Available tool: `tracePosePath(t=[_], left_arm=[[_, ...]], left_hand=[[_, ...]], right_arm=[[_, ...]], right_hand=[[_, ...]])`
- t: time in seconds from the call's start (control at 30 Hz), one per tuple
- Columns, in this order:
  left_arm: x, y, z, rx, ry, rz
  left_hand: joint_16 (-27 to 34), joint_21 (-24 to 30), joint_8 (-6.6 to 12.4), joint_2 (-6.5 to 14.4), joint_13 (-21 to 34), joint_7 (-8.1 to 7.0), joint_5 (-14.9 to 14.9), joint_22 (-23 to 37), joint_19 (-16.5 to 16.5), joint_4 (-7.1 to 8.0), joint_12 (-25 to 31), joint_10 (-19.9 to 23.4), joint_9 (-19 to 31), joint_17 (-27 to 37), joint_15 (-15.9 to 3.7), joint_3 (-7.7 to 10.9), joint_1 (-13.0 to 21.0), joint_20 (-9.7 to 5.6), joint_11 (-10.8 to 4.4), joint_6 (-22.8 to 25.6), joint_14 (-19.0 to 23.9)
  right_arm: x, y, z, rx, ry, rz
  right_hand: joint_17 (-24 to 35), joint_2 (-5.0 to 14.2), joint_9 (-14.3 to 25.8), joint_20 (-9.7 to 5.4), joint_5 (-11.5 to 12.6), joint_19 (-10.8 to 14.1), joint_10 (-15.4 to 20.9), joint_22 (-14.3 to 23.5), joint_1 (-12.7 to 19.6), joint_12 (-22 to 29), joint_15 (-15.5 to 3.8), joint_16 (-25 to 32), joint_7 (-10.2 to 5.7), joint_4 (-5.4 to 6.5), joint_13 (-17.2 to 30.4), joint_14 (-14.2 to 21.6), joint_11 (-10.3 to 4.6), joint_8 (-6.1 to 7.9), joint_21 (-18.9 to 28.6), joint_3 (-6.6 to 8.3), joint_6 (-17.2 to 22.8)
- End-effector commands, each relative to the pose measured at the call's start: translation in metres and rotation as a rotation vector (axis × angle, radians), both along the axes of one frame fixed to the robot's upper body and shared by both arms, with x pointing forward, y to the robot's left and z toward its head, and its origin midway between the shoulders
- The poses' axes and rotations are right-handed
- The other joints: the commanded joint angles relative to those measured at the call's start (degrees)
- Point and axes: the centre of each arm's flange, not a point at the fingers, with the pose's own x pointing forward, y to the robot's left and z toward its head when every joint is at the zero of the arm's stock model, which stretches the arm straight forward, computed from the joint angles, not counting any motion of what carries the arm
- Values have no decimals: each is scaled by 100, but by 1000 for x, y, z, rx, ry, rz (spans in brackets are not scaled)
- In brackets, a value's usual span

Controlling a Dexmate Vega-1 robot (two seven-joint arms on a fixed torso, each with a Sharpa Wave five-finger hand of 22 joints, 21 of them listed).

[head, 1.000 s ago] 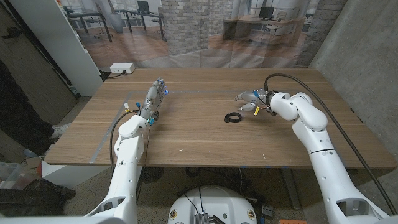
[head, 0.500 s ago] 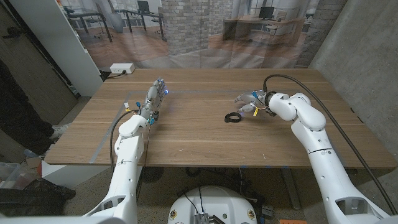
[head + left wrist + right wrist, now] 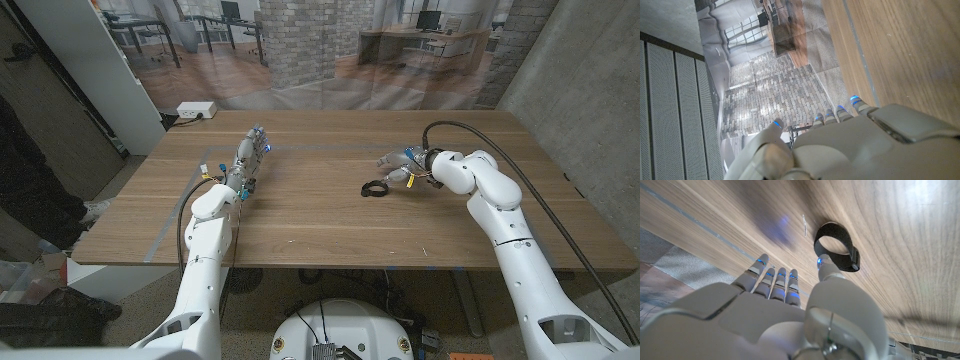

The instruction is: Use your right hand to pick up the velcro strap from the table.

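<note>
The velcro strap [image 3: 376, 187] is a small black loop lying on the wooden table [image 3: 320, 215], right of the middle. My right hand [image 3: 400, 165] hovers just beyond and to the right of it, fingers apart, holding nothing. In the right wrist view the strap [image 3: 836, 247] lies just past the tip of the thumb [image 3: 825, 266], while the other fingers [image 3: 775, 277] stretch out beside it. My left hand [image 3: 247, 158] hovers above the table's left side with its fingers straight and nothing in it; the left wrist view shows the palm side of that hand [image 3: 855, 145].
A white power strip [image 3: 196, 110] sits on the table's far left corner. A dark-clothed person [image 3: 25, 170] stands at the left edge of the head view. A black cable [image 3: 480, 135] arcs over my right forearm.
My right hand has dipped slightly. The strap and the left hand have not moved.
</note>
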Motion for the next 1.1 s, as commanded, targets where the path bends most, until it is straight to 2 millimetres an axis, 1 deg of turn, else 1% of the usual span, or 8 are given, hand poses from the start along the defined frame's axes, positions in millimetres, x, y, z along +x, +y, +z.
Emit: tracePosePath(t=[0.03,0.57,0.7,0.8,1.1], left_arm=[[1,0,0,2,2,1],[0,0,0,7,7,1],[0,1,0,7,5,2],[0,1,0,6,6,2],[-1,3,-2,6,9,3]], left_hand=[[-20,-12,-12,485,10,-24,37,14,-153,8,-19,-238,32,19,-64,-14,22,-2,-10,-185,-892],[-18,-24,-13,488,11,-28,41,15,-157,9,-17,-232,32,19,-64,-23,21,-10,0,-186,-889],[-19,-29,-14,489,11,-26,42,15,-161,10,-18,-235,32,19,-60,-25,21,-13,1,-188,-893],[-19,-31,-12,490,11,-26,42,15,-163,10,-20,-241,32,19,-61,-26,21,-13,-1,-184,-891],[-20,-37,-10,491,11,-24,44,15,-163,10,-19,-237,32,19,-60,-31,21,-10,6,-180,-895]], right_arm=[[1,2,-6,1,18,10],[1,5,-12,10,19,10],[1,5,-13,17,18,11],[1,6,-14,20,19,10],[1,8,-19,16,24,8]], right_hand=[[17,-31,30,-108,-16,39,24,15,13,14,-6,21,-4,0,16,77,9,16,20,-9,70],[19,-84,34,-85,-8,89,100,16,29,24,11,37,23,20,18,149,17,14,30,-68,115],[19,-102,35,-80,-2,103,153,17,36,37,10,42,18,24,19,178,40,25,31,-88,161],[19,-111,36,-85,4,125,171,17,46,38,4,43,11,25,19,192,16,26,36,-98,177],[18,-118,38,-83,19,156,219,17,88,42,-6,44,7,19,20,223,28,28,41,-109,210]])
